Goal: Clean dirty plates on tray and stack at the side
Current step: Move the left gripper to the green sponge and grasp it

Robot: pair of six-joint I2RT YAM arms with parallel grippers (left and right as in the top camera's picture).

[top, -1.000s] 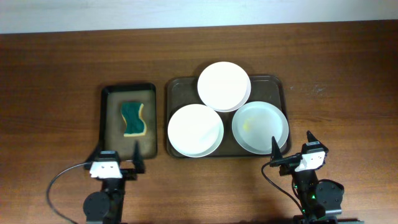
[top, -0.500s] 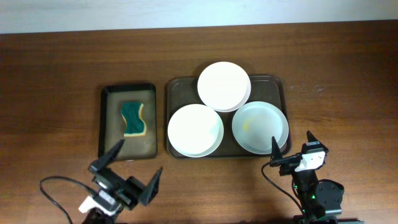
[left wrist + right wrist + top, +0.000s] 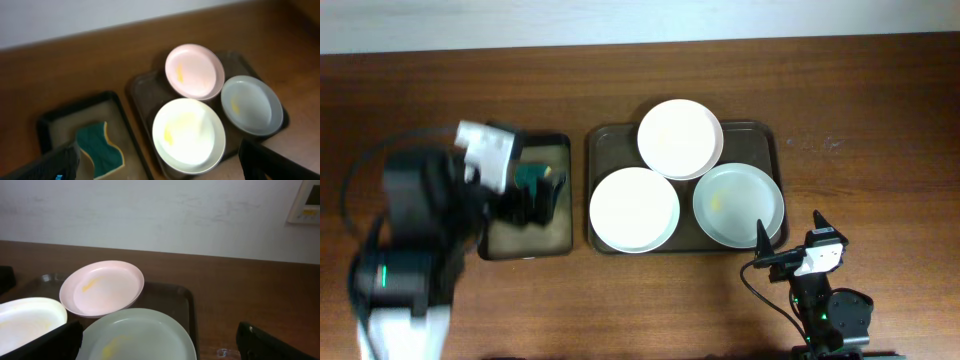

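Note:
Three white plates lie on the large brownish tray (image 3: pixel 605 145): one at the back (image 3: pixel 680 139), one front left (image 3: pixel 634 209), one front right (image 3: pixel 739 205) with a yellow smear. My left gripper (image 3: pixel 538 200) is open and empty, raised over the small dark tray. In the left wrist view, the plates (image 3: pixel 194 71) (image 3: pixel 188 136) (image 3: pixel 252 105) show yellowish smears between the open fingers (image 3: pixel 159 172). My right gripper (image 3: pixel 790 230) is open and empty, just in front of the front right plate (image 3: pixel 135 335); its fingers (image 3: pixel 160 347) frame that plate.
A small dark tray (image 3: pixel 560 235) left of the large one holds a green and yellow sponge (image 3: pixel 99 150), mostly hidden under my left arm in the overhead view. Bare brown table lies right of the large tray (image 3: pixel 860 160). A white wall is behind.
My left arm has lifted from the table's front edge and swung up and back over the small dark tray. The right arm and the plates have not moved.

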